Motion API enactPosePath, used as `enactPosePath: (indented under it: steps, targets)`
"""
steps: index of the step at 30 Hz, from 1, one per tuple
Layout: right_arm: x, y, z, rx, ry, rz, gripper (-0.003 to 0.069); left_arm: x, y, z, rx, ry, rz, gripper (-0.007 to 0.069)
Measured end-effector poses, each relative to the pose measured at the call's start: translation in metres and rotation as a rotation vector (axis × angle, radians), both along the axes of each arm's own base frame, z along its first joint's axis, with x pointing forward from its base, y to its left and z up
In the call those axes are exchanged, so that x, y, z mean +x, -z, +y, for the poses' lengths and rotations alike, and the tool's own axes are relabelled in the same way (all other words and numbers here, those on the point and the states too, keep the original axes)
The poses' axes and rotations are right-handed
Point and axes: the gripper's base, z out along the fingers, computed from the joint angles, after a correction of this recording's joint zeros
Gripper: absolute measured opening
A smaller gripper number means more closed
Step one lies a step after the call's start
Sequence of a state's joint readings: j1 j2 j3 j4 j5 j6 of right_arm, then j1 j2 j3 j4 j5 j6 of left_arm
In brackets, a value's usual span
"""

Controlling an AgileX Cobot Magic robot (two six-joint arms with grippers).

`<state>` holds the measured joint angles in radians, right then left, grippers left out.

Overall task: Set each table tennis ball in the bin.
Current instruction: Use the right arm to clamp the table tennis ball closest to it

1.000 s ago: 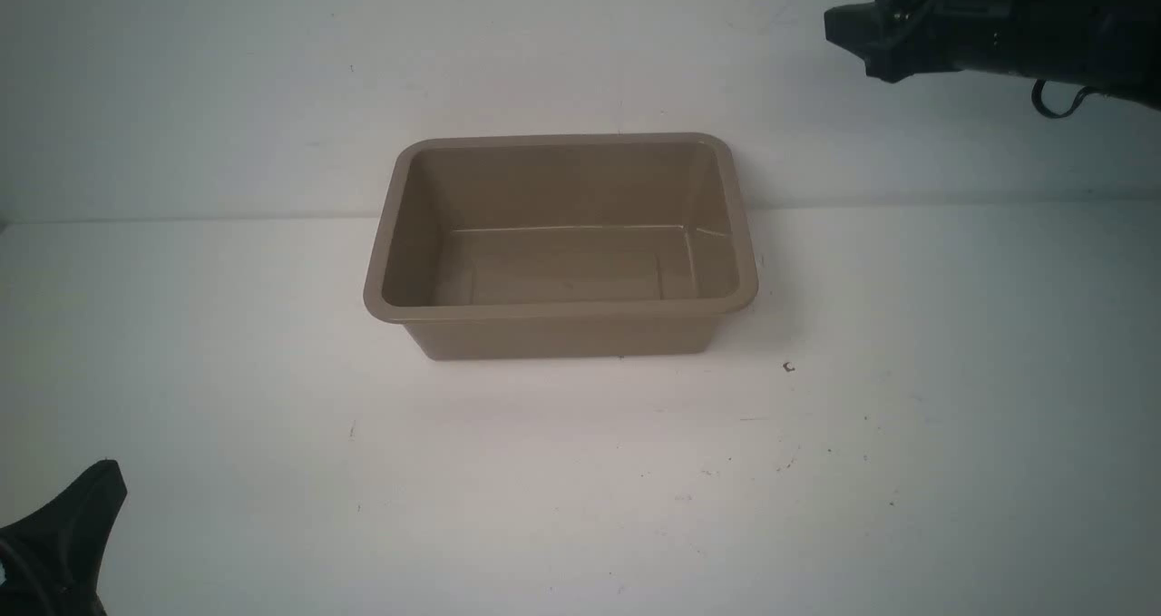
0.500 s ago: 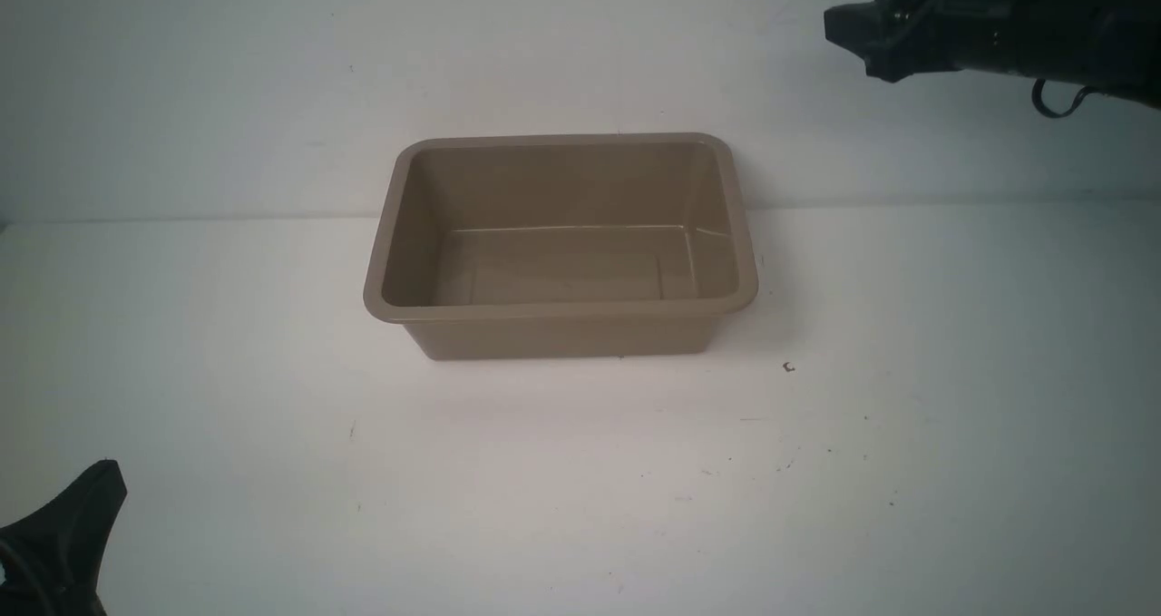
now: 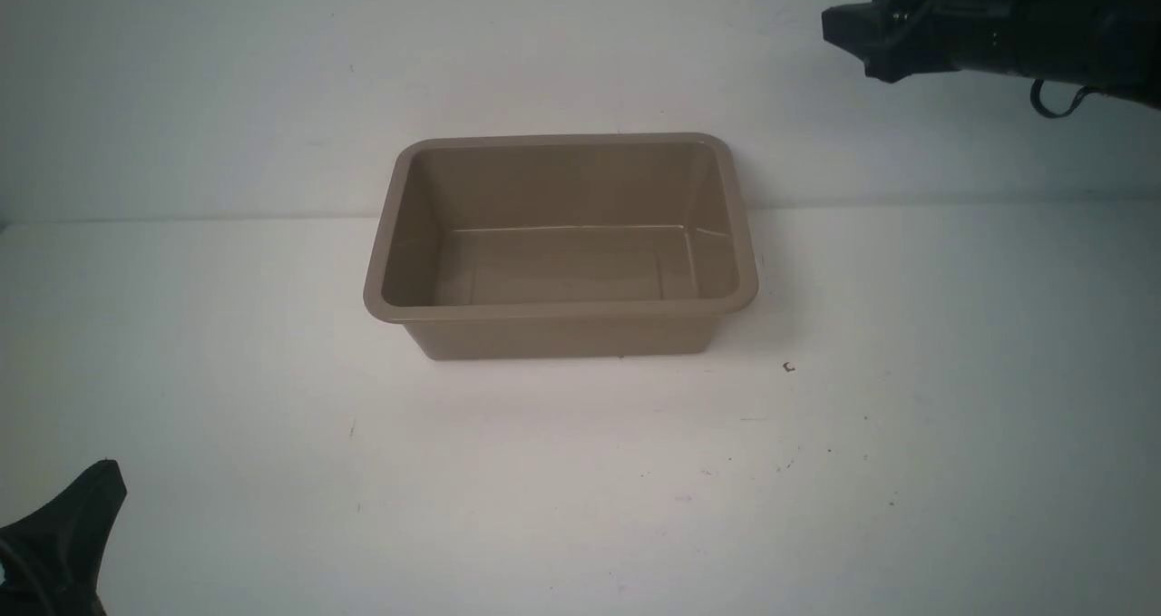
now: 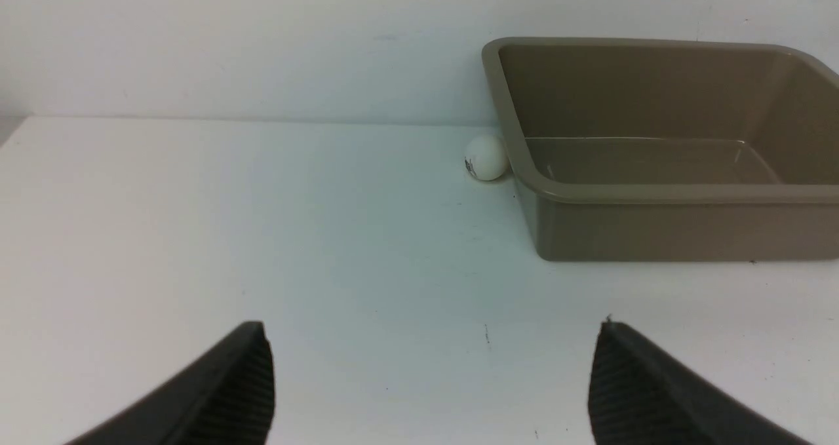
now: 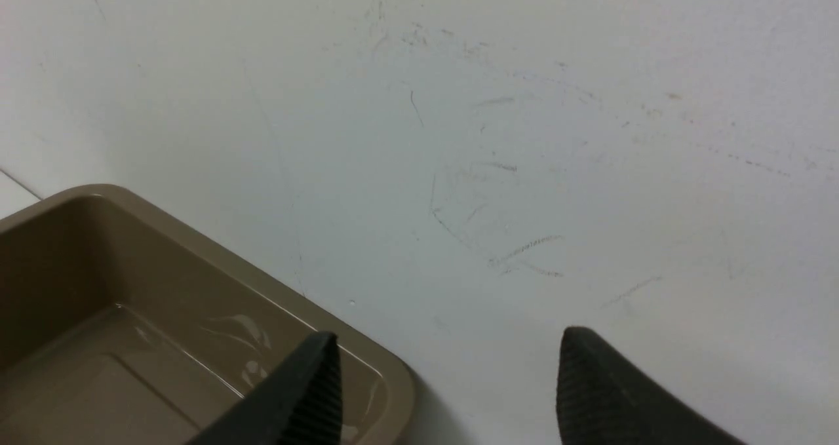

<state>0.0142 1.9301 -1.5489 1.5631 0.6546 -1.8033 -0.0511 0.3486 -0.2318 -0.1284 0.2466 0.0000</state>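
One table tennis ball (image 4: pixel 486 158) is seen in the left wrist view. It lies on the table (image 3: pixel 580 471), outside the bin (image 3: pixel 558 308), just beside the bin's left wall near its far corner. Whether it touches the wall cannot be told. A small dark mark is carried on the ball's near side. In the front view the ball cannot be made out against the white surface.

The bin is set upright near the middle of the table, with its long side towards the robot and its far side close to the white wall (image 3: pixel 272 72). Its glossy inner walls and floor are shown in all three views.

The left gripper (image 4: pixel 432 330) is held well above the near left part of the table, well apart from both ball and bin. Its jaws are spread wide and nothing is held between them. In the front view only one dark finger is seen, at the lower left corner.

The right gripper (image 5: pixel 450 335) is held high, above and to the right of the bin's far right corner, and is pointed towards the scuffed wall. Its jaws are parted by a narrower gap, in which nothing is gripped. The right arm (image 3: pixel 998 26) is seen at the top right of the front view.

A small dark speck (image 3: pixel 788 367) is seen on the table, to the right of the bin's near corner.
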Motion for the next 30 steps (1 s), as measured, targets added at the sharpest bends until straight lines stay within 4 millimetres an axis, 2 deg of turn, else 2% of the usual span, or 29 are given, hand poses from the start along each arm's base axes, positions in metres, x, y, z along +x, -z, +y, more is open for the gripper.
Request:
enactPosePath:
  steps: [30]
  targets:
    - [-0.0037, -0.0018, 0.0058, 0.056, -0.064, 0.016, 0.0409, 0.0, 0.0, 0.0, 0.0, 0.0, 0.0, 0.0583]
